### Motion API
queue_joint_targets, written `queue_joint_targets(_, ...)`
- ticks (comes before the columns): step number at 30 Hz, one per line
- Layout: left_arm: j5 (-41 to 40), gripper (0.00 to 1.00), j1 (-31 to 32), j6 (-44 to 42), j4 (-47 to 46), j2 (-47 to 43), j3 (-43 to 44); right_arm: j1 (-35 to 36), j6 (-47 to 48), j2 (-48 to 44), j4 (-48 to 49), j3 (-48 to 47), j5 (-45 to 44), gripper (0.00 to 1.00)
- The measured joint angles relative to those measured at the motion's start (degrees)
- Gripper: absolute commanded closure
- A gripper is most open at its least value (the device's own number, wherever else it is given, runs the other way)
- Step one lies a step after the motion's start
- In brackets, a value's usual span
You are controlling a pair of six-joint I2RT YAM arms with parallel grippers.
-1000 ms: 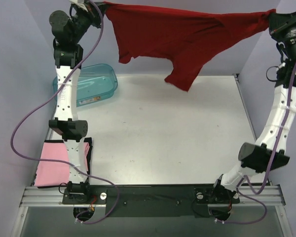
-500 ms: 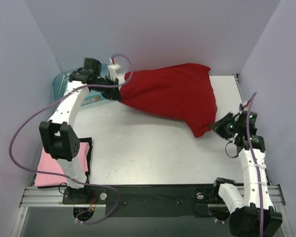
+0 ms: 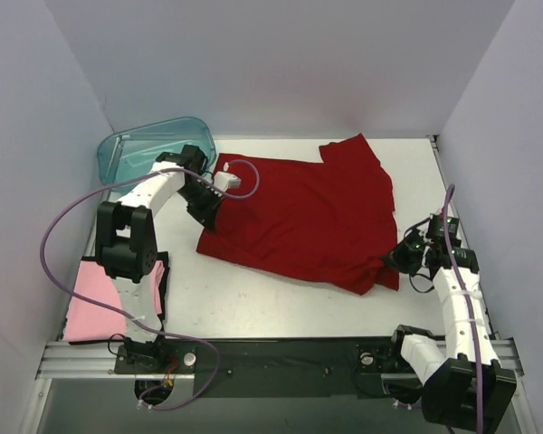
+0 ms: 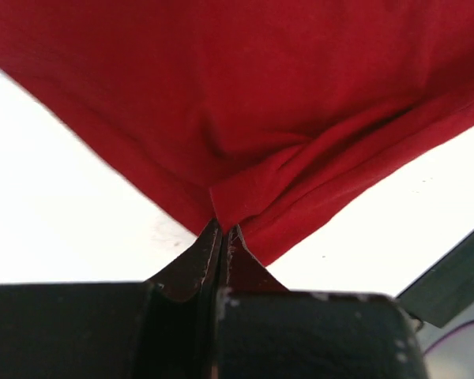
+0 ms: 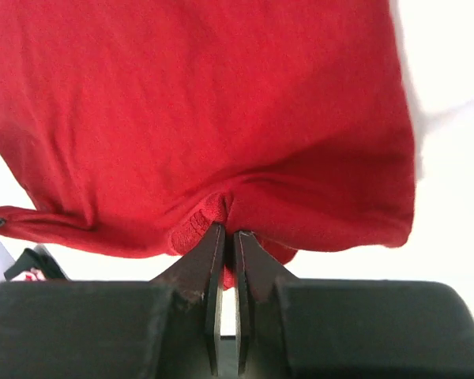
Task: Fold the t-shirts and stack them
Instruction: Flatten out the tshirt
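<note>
- The red shirt [image 3: 299, 217] lies spread on the surface [image 3: 271, 307], towards the far side and well apart from the arm bases.
- Its long axis runs side to side and slightly slantwise. The left end sits farther back and the right corner comes nearer the front edge.
- One lobe of cloth, perhaps a sleeve, sticks out at the far right. The near right corner is bunched and doubled over.
- The left fingers [image 3: 206, 210] are clenched on the shirt's left edge. In the left wrist view the left fingers [image 4: 213, 245] pinch a small pleat, and the cloth fans away from them.
- The right fingers [image 3: 398, 258] are clenched on the near right corner. In the right wrist view the right fingers [image 5: 215, 245] bite a rolled hem, and the shirt spreads ahead of them.
- So the shirt lies between the two arms, rightward from the left fingers and leftward from the right ones. Each arm is nearest its own end.
- Any fold across the long axis would probably carry one held end over towards the other. The rumpled right corner likely wants flattening first.
- The pink shirt [image 3: 95, 307] lies folded at the near left corner, beside the left arm's base and partly hidden by it, well apart from the red one.
- The stack will probably form there, so the left arm is better placed for that carry.
- The tub [image 3: 154, 145] stands at the far left, just behind the left arm's wrist.
</note>
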State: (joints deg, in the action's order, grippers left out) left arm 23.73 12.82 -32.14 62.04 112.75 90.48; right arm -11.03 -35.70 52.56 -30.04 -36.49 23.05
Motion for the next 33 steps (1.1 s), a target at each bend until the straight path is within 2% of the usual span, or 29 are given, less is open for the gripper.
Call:
queue_joint_targets(1, -0.9, 1.0, 0.0, -0.5, 0.0, 0.0, 0.8, -0.6, 0.9, 1.0, 0.0, -2.1, -0.1, 1.0)
queue_joint_targets(3, -2.6, 0.9, 0.0, -2.0, 0.0, 0.0, 2.1, -2.4, 2.4, 2.3, 0.5, -4.7, -0.1, 1.0)
queue_joint_targets(4, -3.2, 0.71, 0.0, -3.4, 0.0, -0.2, 2.4, -3.1, 3.0, 2.6, 0.6, -5.3, -0.1, 1.0)
queue_joint_targets(6, -4.0, 0.51, 0.0, -6.4, 0.8, -0.7, 2.2, -3.7, 3.8, 3.0, 0.7, -5.5, -0.1, 1.0)
queue_joint_targets(7, -4.3, 0.5, 0.1, -7.7, 1.4, -1.2, 1.8, -3.6, 4.0, 3.4, 0.7, -5.5, 0.1, 1.0)
queue_joint_targets(13, -3.1, 0.47, 0.3, -17.0, 3.3, -7.2, 1.5, -1.2, 4.2, 6.8, 3.5, -5.1, 1.9, 1.0)
queue_joint_targets(17, 1.3, 0.48, 0.8, -27.8, 8.1, -10.2, 6.0, -0.8, 4.4, 7.9, 4.6, -3.6, 2.7, 1.0)
queue_joint_targets(20, 2.9, 0.46, 2.6, -33.2, 9.2, -11.2, 5.9, -0.8, 4.7, 7.9, 4.6, -3.1, 2.7, 1.0)
queue_joint_targets(23, 4.0, 0.44, 4.0, -35.9, 9.4, -8.0, 6.4, -0.8, 5.0, 8.1, 5.2, -3.1, 2.7, 1.0)
queue_joint_targets(26, 4.2, 0.42, 4.0, -37.8, 9.0, -0.6, 8.3, -0.8, 5.6, 8.6, 5.7, -3.0, 2.8, 1.0)
queue_joint_targets(30, 4.5, 0.42, 3.9, -41.3, 10.6, 7.1, 10.1, -0.8, 5.9, 8.9, 5.8, -2.8, 2.7, 1.0)
queue_joint_targets(33, 4.7, 0.44, 4.0, -43.8, 11.7, 9.5, 11.2, -0.8, 6.0, 8.9, 5.8, -2.8, 2.7, 1.0)
